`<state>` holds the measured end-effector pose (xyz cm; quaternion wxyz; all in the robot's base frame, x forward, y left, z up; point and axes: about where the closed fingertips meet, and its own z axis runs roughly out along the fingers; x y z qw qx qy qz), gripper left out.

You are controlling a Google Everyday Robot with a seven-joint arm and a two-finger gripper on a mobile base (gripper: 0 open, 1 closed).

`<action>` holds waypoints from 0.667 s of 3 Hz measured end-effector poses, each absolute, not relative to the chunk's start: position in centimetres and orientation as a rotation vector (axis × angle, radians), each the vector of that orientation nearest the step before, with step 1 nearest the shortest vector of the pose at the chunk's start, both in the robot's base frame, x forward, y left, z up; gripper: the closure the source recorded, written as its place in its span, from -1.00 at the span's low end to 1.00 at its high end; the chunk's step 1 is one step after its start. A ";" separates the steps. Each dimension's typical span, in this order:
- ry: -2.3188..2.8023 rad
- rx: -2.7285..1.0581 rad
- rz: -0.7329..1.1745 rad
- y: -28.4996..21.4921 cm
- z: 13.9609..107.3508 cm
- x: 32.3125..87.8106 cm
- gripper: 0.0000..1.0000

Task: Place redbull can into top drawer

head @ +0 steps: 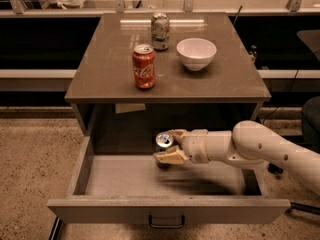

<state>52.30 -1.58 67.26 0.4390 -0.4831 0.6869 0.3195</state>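
The top drawer (90, 169) is pulled open below the cabinet top, its front panel carrying a small dark handle (166, 221). My gripper (167, 146) reaches in from the right, over the back middle of the drawer. It is opening around the redbull can (163, 143), which stands upright with its silver top showing. The can's base is low in the drawer, at or just above the floor; I cannot tell if it touches.
On the cabinet top (100, 79) stand an orange-red Coca-Cola can (143, 66), a pale green-white can (160, 31) and a white bowl (196, 53). A paper label (130, 107) hangs under the top's front edge. My white arm (250, 149) spans the drawer's right side.
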 end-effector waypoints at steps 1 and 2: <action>1.705 -1.203 0.795 -1.4 67.3 52.3 -1.00; 1.705 -1.203 0.795 -1.4 67.3 52.3 -1.00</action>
